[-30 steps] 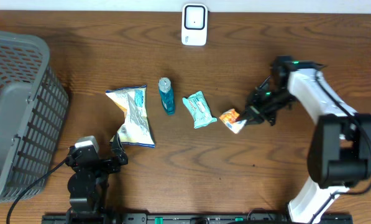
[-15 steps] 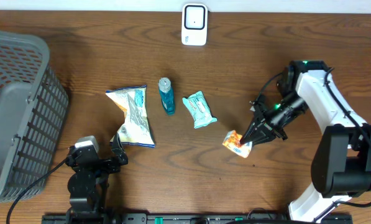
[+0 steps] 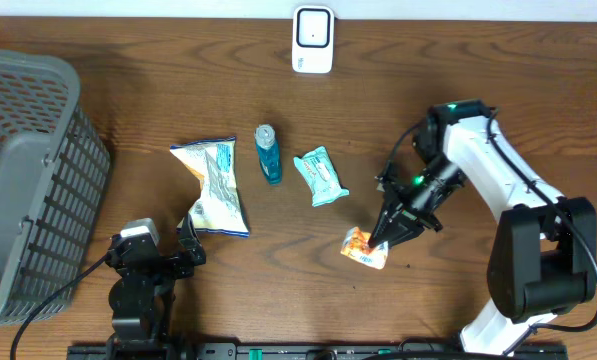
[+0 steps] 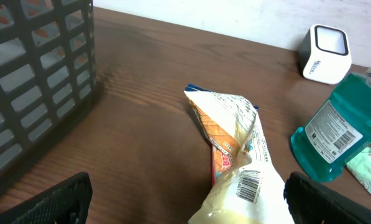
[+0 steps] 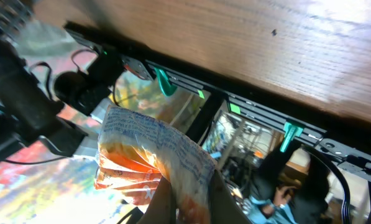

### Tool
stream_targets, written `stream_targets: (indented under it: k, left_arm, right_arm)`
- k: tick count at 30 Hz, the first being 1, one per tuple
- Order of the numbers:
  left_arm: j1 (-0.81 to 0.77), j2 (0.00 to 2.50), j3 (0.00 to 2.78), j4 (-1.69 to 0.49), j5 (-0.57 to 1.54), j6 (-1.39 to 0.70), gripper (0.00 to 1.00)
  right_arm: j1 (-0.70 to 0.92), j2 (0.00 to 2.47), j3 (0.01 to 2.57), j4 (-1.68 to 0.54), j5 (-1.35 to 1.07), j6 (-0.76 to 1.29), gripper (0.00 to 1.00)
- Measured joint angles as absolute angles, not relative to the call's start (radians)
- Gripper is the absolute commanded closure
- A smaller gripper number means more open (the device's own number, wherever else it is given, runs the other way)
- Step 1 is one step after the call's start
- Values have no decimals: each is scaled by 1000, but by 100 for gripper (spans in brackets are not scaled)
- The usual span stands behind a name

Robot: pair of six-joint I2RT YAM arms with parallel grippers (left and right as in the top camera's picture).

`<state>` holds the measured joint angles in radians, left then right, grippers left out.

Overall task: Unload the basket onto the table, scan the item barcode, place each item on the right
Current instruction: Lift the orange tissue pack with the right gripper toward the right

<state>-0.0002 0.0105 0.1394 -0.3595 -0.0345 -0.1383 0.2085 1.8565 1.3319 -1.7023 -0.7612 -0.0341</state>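
You have the small, crinkled orange-and-white snack packet (image 3: 362,248) pinched by its thin edge in the right gripper (image 3: 381,238), jaws almost closed, near the wooden table's (image 3: 478,60) front edge, right of centre. Your left gripper (image 3: 190,242) stands wide apart and empty toward the front-left corner.

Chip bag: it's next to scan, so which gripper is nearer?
Left. The left gripper is open at the chip bag's near end; the right gripper is far off, shut on an orange snack packet.
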Motion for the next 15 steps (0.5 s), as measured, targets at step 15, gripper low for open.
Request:
stream_targets:
  k: [15]
  left_arm:
    - [0, 10, 139, -360, -35, -138, 2]
  right_arm:
    - [294, 1855, 1332, -1702, -764, -25, 99]
